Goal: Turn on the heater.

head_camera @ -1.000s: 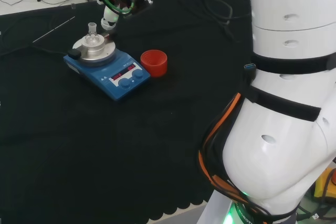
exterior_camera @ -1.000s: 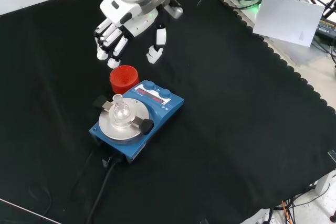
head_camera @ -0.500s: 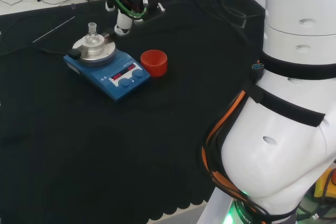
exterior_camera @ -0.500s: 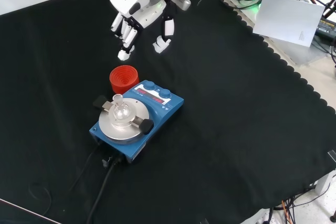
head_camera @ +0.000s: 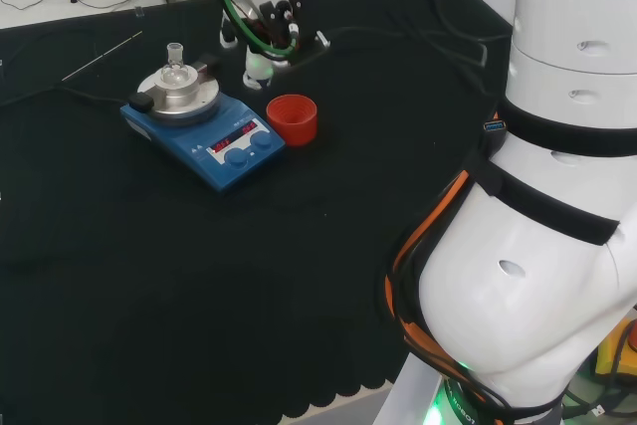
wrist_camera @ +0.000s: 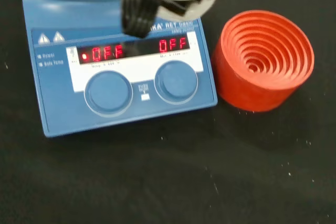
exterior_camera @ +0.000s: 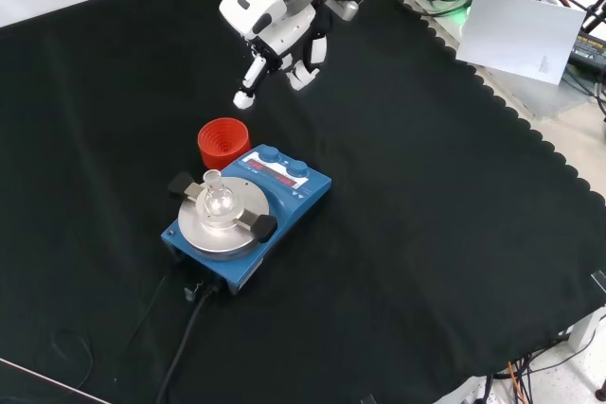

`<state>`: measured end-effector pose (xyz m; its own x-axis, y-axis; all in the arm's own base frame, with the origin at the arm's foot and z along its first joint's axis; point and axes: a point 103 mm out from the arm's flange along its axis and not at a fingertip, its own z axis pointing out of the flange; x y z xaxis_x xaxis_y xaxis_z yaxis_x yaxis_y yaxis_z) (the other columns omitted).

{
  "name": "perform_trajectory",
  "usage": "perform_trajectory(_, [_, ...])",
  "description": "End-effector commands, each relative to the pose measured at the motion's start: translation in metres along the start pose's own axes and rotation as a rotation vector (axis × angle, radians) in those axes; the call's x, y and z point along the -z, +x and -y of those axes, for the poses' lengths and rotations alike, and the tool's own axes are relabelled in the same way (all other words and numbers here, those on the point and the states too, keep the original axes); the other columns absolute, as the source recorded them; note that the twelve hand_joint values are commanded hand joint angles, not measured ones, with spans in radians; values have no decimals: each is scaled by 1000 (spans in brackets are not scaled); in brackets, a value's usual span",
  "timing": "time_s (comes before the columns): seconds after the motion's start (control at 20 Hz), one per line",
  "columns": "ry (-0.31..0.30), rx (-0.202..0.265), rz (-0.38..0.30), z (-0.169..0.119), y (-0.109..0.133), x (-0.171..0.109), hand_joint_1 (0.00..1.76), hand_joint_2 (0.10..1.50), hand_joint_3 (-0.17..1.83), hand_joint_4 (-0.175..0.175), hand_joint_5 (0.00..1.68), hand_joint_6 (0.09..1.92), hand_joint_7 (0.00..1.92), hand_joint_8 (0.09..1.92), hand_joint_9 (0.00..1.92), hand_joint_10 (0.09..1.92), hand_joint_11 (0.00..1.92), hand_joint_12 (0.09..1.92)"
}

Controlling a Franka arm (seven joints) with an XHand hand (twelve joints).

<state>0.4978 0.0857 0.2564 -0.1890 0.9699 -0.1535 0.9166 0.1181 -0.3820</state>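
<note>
The blue heater (head_camera: pixel 204 133) stands on the black cloth with a small glass flask (head_camera: pixel 175 69) on its round metal plate. In the front view the heater (exterior_camera: pixel 248 210) has the flask (exterior_camera: pixel 217 198) on it. Up close, the heater (wrist_camera: pixel 121 77) shows a lit red display over two blue knobs (wrist_camera: pixel 108 92). The hand (exterior_camera: pixel 284 30) hangs in the air beyond the red ribbed stand (exterior_camera: pixel 223 142), open, its fingers (exterior_camera: pixel 248 82) pointing down and holding nothing. From the head camera the hand (head_camera: pixel 264 42) is behind the red stand (head_camera: pixel 292 118), right of the plate.
The red ribbed stand (wrist_camera: pixel 265 59) sits close beside the heater's knob end. A black cable (exterior_camera: pixel 185 328) runs from the heater toward the cloth's near edge. A thin rod (head_camera: pixel 100 55) lies far left. The arm's white links (head_camera: pixel 557 196) rise at the right.
The hand has travelled right in both views, from beside the heater's plate to beyond the red stand, and has turned so its fingers look bunched. The heater and stand have stayed put.
</note>
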Motion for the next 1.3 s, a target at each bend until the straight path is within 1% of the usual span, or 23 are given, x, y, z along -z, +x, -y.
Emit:
perform_trajectory(0.05, [42, 14, 26, -1, 1, -15, 1316, 617, 835, -41, 529, 87, 1616, 1605, 1802, 1423, 1695, 1244])
perform_trajectory(0.15, [66, 29, 28, -1, 3, -18, 1401, 596, 962, -36, 518, 87, 1635, 1720, 1806, 1535, 1640, 1359])
perform_trajectory(0.25, [92, 43, 32, -1, 6, -22, 1470, 559, 1083, -32, 498, 87, 1655, 1795, 1811, 1617, 1616, 1448])
perform_trajectory(0.35, [112, 52, 37, 0, 9, -25, 1503, 532, 1161, -26, 477, 87, 1670, 1833, 1818, 1662, 1609, 1493])
perform_trajectory(0.45, [145, 59, 67, 1, 11, -29, 1521, 515, 1210, -19, 458, 87, 1678, 1856, 1820, 1690, 1608, 1518])
perform_trajectory(0.55, [167, 65, 83, 3, 13, -33, 1533, 507, 1239, -12, 441, 87, 1684, 1871, 1823, 1708, 1607, 1533])
perform_trajectory(0.75, [219, 90, 96, 4, 19, -39, 1545, 498, 1275, -3, 417, 87, 1687, 1893, 1824, 1735, 1607, 1551])
perform_trajectory(0.9, [261, 92, 108, 5, 21, -43, 1547, 494, 1290, 1, 410, 87, 1690, 1901, 1824, 1745, 1611, 1559])
perform_trajectory(1.3, [301, 91, 116, 9, 19, -51, 1550, 490, 1312, 7, 405, 87, 1690, 1911, 1823, 1758, 1614, 1568])
